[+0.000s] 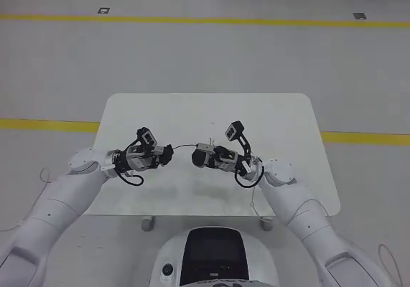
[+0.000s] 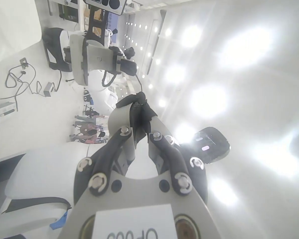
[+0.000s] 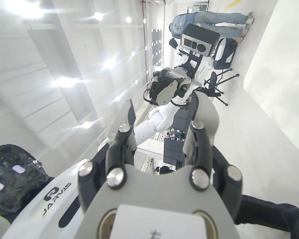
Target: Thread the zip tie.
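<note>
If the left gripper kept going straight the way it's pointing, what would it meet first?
Most likely the right gripper, which faces it head-on. The zip tie that the left gripper holds would arrive first, though depth is unclear.

There is one table (image 1: 190,115). There is one zip tie (image 1: 183,146), thin and black. The robot has two grippers, the left gripper (image 2: 140,105) and the right gripper (image 3: 164,105). Each one has two fingers (image 3: 201,110). The floor has two yellow lines (image 1: 190,20) and two small dark squares (image 1: 103,11).
</note>
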